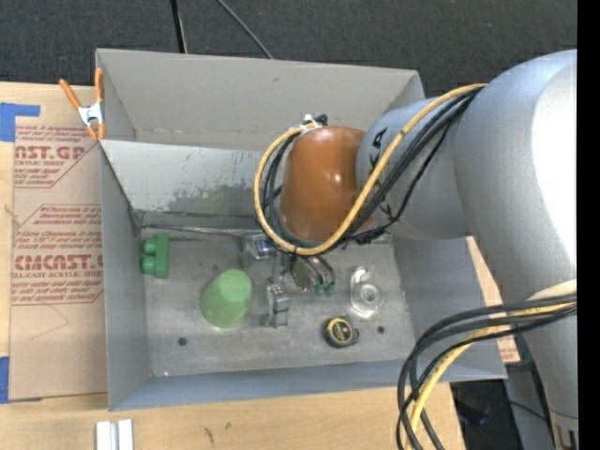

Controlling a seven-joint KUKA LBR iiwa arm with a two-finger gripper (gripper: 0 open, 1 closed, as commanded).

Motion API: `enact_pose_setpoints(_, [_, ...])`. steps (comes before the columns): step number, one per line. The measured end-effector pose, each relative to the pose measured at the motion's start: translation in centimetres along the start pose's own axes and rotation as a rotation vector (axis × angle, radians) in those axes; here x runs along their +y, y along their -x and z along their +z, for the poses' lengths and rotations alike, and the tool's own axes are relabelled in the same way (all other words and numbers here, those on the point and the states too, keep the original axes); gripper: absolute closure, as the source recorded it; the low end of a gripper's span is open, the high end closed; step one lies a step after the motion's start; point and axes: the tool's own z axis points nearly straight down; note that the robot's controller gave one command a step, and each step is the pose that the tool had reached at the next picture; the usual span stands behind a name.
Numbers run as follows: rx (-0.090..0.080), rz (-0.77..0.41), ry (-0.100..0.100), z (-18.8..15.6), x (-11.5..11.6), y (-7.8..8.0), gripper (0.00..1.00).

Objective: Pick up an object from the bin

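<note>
The hand (278, 300), whether spread or pressed together I cannot tell, hangs low with the pale green round plastic cylinder (226, 298) just beside it at nine o'clock.

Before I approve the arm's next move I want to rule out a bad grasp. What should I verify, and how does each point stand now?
1. Gripper is inside the bin, low near the floor: ok.
2. A thing lies close to it: ok, the green cylinder sits just beside it, toward the view's left.
3. Gripper is centred over that cylinder: not ok, it is off to one side.
4. It holds nothing yet: cannot tell.
5. Other things are out of the way: ok, the green block lies by the far left wall, and the clear piece and dark round piece lie apart on the right.
</note>
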Motion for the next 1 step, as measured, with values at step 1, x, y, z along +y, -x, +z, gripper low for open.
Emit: enact_pose_setpoints(1, [-0.001,-0.148,0.000,0.90,4.96,0.66,0.00])
